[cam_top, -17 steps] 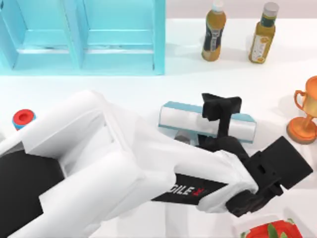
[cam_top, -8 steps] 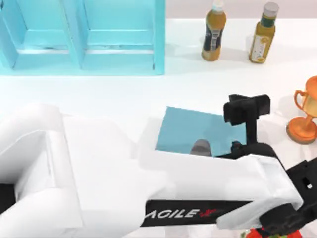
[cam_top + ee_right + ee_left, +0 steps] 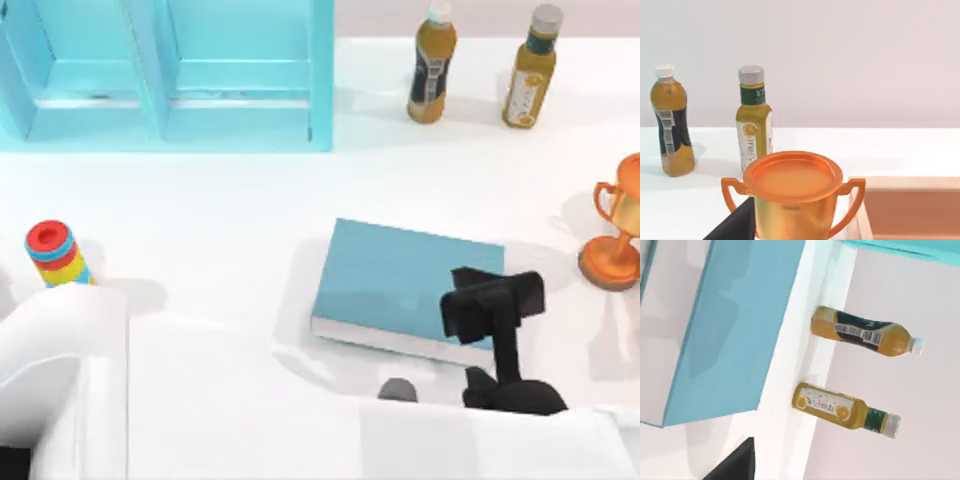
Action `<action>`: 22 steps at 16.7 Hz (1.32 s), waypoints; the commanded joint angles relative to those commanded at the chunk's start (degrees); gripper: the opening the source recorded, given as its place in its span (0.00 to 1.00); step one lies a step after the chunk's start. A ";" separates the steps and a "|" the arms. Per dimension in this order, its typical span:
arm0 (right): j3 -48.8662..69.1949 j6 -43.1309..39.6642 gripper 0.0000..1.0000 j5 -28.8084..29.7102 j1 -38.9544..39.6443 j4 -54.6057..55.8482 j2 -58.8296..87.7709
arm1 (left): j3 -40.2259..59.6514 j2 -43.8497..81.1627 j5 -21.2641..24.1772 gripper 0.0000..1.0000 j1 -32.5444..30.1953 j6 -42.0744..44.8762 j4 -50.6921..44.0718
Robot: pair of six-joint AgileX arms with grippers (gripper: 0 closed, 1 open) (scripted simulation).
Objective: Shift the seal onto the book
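Reaching in from the left, my left arm [image 3: 250,400] spans the near edge of the table [image 3: 200,200], its wrist over the near right corner of the book [image 3: 390,280], which lies flat mid-table. Whether the left gripper [image 3: 735,466] is spread or pressed together I cannot tell, and likewise the right gripper [image 3: 735,222], parked facing the trophy [image 3: 615,235].

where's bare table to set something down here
Widest bare patch: between the turquoise shelf unit and the book, running left toward the ringed stacking toy. Another lies between the two bottles and the book. Crowded: the near edge under the left arm, and beside the trophy.
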 joint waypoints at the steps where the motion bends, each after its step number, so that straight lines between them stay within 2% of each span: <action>1: 0.00 0.00 1.00 0.00 0.00 0.00 0.00 | 0.14 1.22 -0.40 1.00 -0.71 -3.57 -4.00; 5: 0.00 0.00 1.00 0.00 0.00 0.00 0.00 | 0.13 7.44 -3.12 1.00 -2.64 -15.07 -16.39; 10: 0.00 0.00 1.00 0.00 0.00 0.00 0.00 | 0.40 12.36 -5.65 1.00 -3.48 -20.84 -20.74; 17: 0.00 0.00 1.00 0.00 0.00 0.00 0.00 | 0.14 10.73 -4.75 1.00 -2.49 -19.34 -20.13; 19: 0.00 0.00 1.00 0.00 0.00 0.00 0.00 | -0.70 7.05 -2.78 1.00 -0.45 -15.64 -18.70; 22: 0.00 0.00 1.00 0.00 0.00 0.00 0.00 | -3.22 -2.14 1.93 1.00 5.20 -5.64 -15.01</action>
